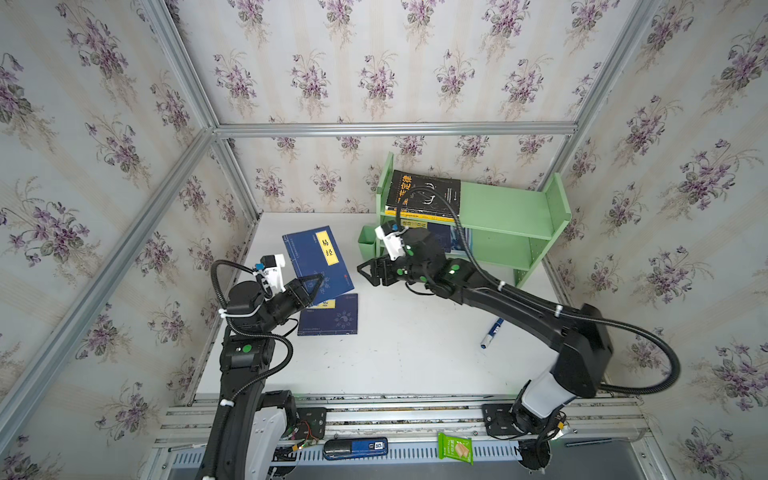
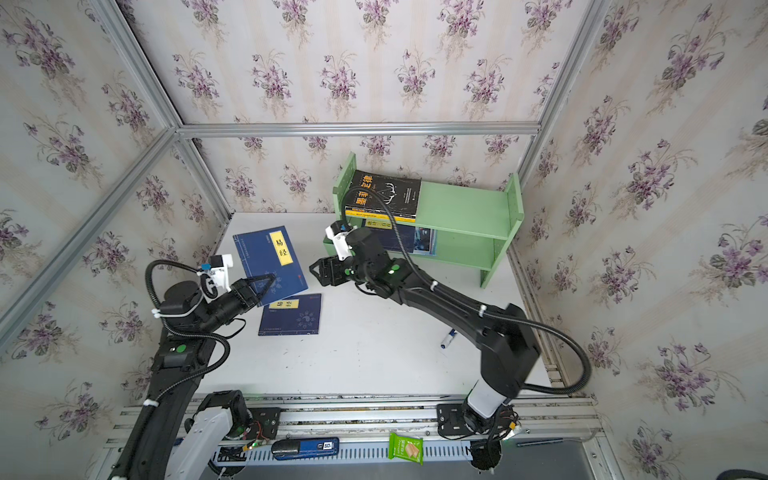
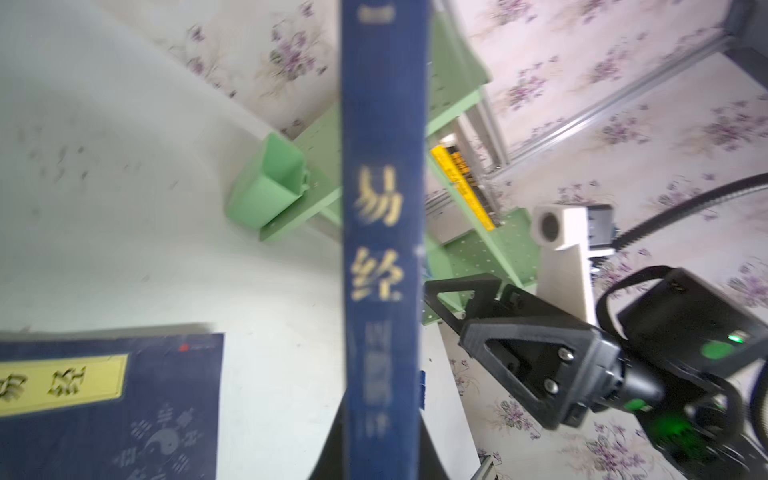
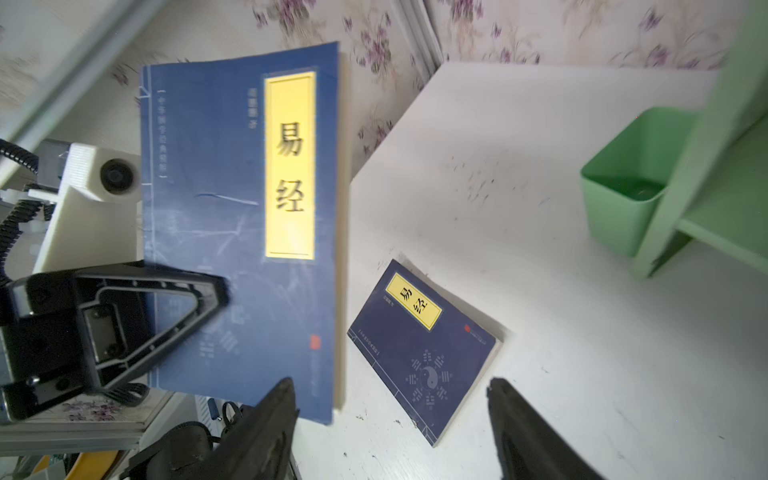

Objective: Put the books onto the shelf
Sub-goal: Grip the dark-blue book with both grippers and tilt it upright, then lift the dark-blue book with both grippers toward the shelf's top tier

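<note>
My left gripper [image 1: 318, 283] is shut on the spine edge of a navy book [image 1: 316, 257] with a yellow title label, holding it off the white table; its spine [image 3: 382, 249] fills the left wrist view. My right gripper [image 1: 365, 272] [image 4: 390, 399] stands open just right of that book, touching nothing. A second navy book [image 1: 332, 316] [image 4: 424, 353] lies flat on the table below it. The pale green shelf [image 1: 507, 208] stands at the back right. A black book [image 1: 424, 193] tops a thin stack on its upper tier, and a blue magazine [image 1: 451, 237] lies on the lower tier.
A small green cup [image 4: 623, 199] hangs on the shelf's left side, close behind my right wrist. A blue-and-white marker pen [image 1: 492, 332] lies right of centre, beside the right arm. A green snack packet [image 1: 455, 446] and a blue device [image 1: 355, 448] sit on the front rail.
</note>
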